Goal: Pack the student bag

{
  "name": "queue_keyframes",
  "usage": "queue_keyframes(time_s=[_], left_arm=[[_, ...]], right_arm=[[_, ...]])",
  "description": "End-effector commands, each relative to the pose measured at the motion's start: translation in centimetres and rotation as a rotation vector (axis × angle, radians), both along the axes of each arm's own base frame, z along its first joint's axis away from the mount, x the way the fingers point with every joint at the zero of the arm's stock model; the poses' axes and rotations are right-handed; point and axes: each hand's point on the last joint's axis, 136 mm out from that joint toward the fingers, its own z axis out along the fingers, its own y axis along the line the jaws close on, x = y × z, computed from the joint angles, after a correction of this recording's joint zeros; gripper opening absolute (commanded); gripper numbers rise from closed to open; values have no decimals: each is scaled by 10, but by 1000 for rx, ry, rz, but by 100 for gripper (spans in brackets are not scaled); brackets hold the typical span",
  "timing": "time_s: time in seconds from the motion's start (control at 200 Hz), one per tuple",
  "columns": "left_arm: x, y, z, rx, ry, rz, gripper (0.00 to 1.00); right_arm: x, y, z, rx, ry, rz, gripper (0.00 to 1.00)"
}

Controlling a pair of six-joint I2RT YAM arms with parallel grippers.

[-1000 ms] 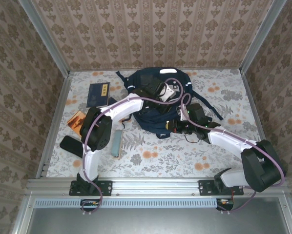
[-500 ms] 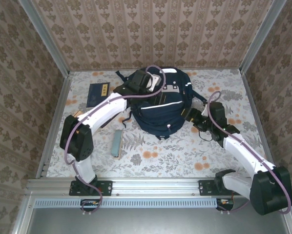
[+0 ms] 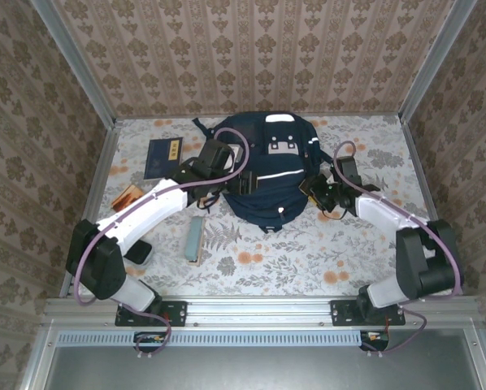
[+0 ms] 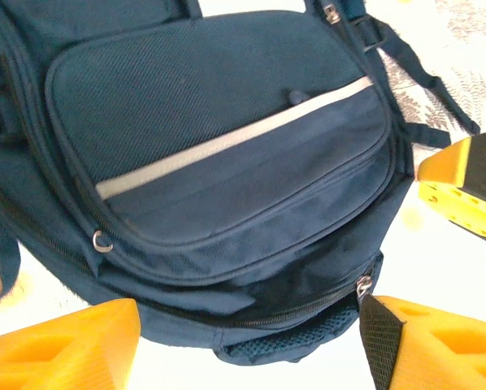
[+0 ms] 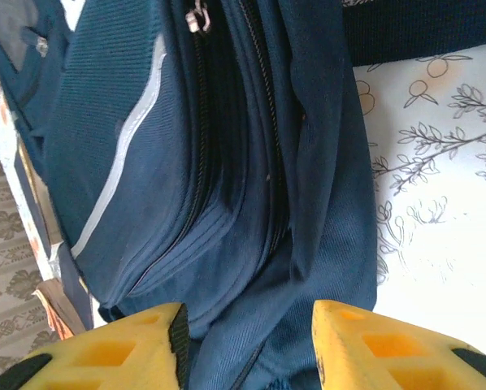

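The floral-cloth table (image 3: 308, 260) carries the student bag (image 3: 275, 158) at its far middle, lying flat with the front pocket up and the white stripes showing. My left gripper (image 3: 241, 184) hangs over the bag's near left side, jaws wide apart with nothing between them. My right gripper (image 3: 318, 193) sits at the bag's right edge, jaws parted astride a fold of navy fabric; I cannot tell whether the pads touch it. Left of the bag lies a flat navy booklet (image 3: 163, 158). Nearer, a grey-green case (image 3: 194, 239) lies beside my left arm, then an orange item (image 3: 128, 197) further left.
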Motion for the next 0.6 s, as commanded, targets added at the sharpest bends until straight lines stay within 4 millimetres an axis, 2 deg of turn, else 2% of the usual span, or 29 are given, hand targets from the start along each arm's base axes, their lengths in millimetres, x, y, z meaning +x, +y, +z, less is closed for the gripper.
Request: queue_keyframes(time_s=[0.0, 0.09, 0.24, 0.51, 0.595], left_arm=[[0, 9, -4, -29, 57, 103, 74], [-1, 9, -9, -34, 86, 118, 74], [-8, 0, -13, -68, 130, 102, 74], [-33, -31, -18, -148, 150, 52, 64], [-42, -44, -19, -190, 160, 31, 61]], right_arm=[[6, 7, -9, 15, 33, 25, 45], [9, 8, -17, 22, 41, 20, 42], [13, 13, -14, 35, 12, 31, 26], [13, 35, 25, 49, -109, 136, 1], [13, 45, 42, 60, -154, 173, 0]])
